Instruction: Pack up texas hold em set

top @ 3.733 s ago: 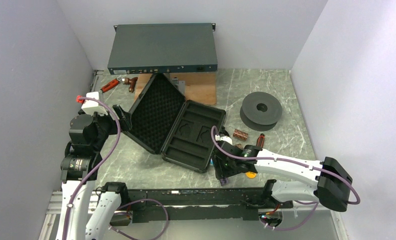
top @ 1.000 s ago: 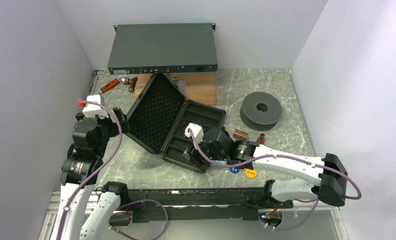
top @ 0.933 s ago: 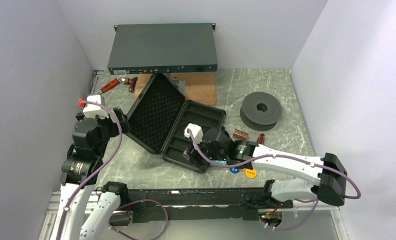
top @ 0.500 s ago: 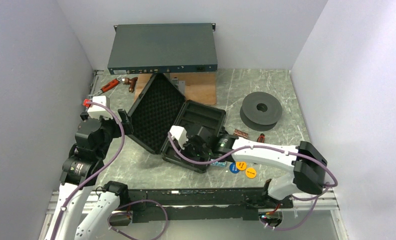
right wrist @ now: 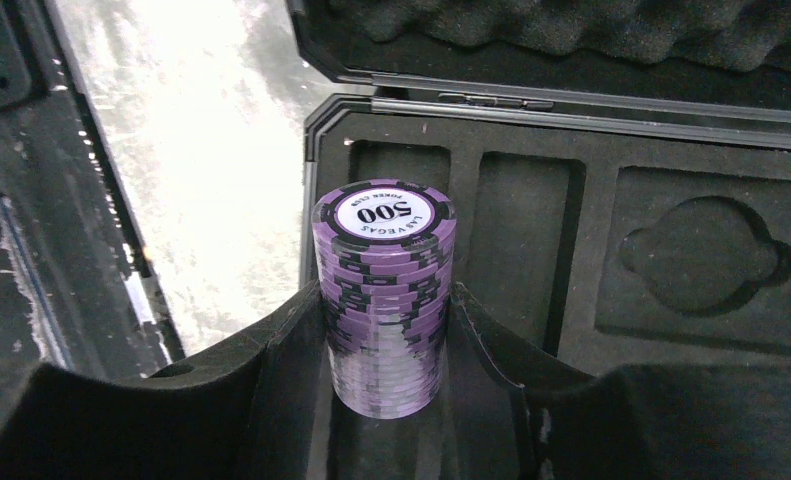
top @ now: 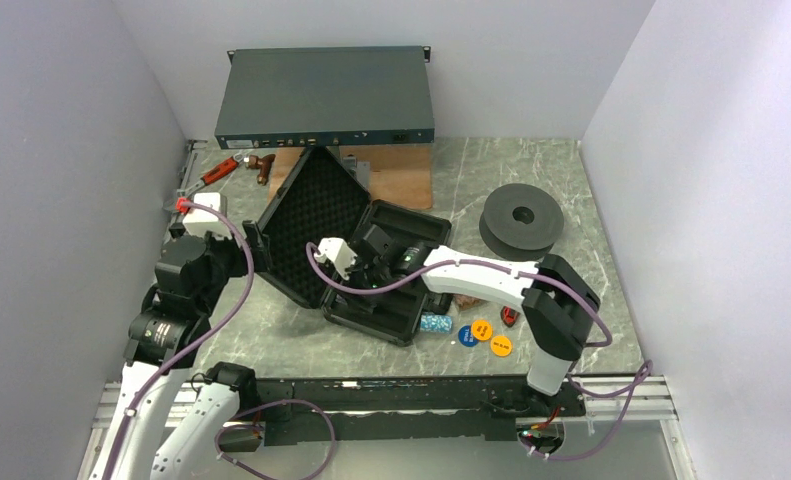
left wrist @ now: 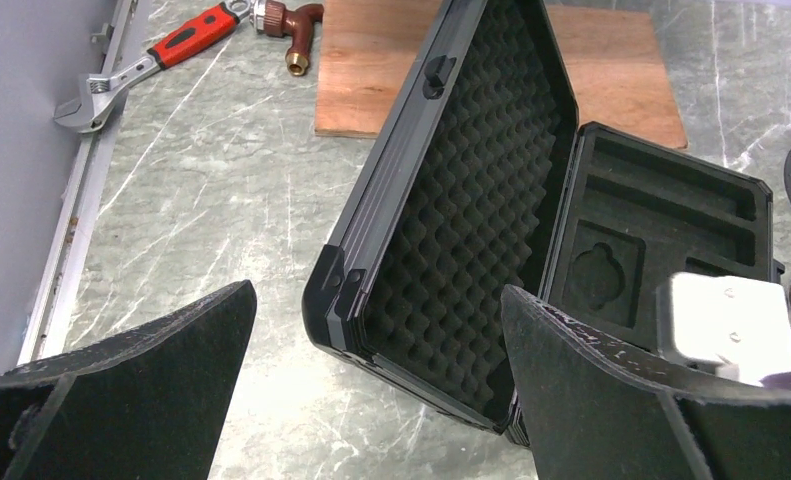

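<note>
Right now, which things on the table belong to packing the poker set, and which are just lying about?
Job: case, purple chips in the right claw, teal chips, blue disc, orange disc, yellow disc.
Lying about: rack unit, wrench, brass fitting, board, spool.

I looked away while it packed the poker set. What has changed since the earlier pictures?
The right gripper, shut on the purple chip roll, swung left from the table near the discs to above the case. The left gripper, open, barely shifted. The case stayed open, the yellow disc in place.
</note>
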### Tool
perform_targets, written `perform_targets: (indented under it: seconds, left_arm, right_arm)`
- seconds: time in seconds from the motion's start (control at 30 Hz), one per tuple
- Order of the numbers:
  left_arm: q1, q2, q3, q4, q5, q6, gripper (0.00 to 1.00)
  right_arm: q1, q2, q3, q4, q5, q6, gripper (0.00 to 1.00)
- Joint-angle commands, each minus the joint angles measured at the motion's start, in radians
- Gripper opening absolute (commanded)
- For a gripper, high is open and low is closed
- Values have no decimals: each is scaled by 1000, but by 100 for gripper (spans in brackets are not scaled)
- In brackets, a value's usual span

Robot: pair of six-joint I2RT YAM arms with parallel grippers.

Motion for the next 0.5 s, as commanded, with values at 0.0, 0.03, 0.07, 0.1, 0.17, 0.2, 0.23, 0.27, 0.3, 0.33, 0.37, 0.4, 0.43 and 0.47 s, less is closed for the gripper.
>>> perform_targets:
  seconds: [0.0,0.03,0.07,0.1,0.17,0.2,0.23,0.27,0.3,0.33,0.37,0.4,0.43,0.47]
  left_arm:
    - [-18,26,21,12,-12,23,100]
    - [-25,32,21,10,-21,26,100]
    - [-31,36,21,7,-28,28,100]
    - [-38,39,22,6,-36,28,100]
    - [-47,44,23,5,-44,32,100]
    - [-51,46,25,3,-47,32,100]
    - [-53,48,26,2,-51,32,100]
    - [-55,47,26,1,-56,32,100]
    - [-57,48,26,0,-61,31,100]
    - [-59,48,26,0,-62,32,100]
    - [-60,47,26,-1,-61,31,100]
    - [-60,46,26,-1,-63,32,100]
    - [-62,44,26,-1,-64,32,100]
    - [-62,44,26,-1,-65,31,100]
  right_arm:
    - [-22,37,98,-22,-74,-52,0]
    - [-27,48,105,-27,-84,-52,0]
    - [-30,59,110,-29,-92,-54,0]
    - [-31,68,115,-31,-97,-55,0]
    - [-33,89,131,-43,-102,-62,0]
    - [-33,101,142,-55,-105,-67,0]
    - [-33,113,154,-66,-108,-71,0]
    - [-33,122,164,-76,-116,-75,0]
    - [-33,130,172,-88,-123,-78,0]
    - [-33,139,182,-97,-129,-81,0]
    - [-33,147,191,-107,-136,-81,0]
    - [-32,150,198,-116,-142,-81,0]
    - [-31,154,203,-124,-147,-79,0]
    - [-31,155,204,-125,-151,-75,0]
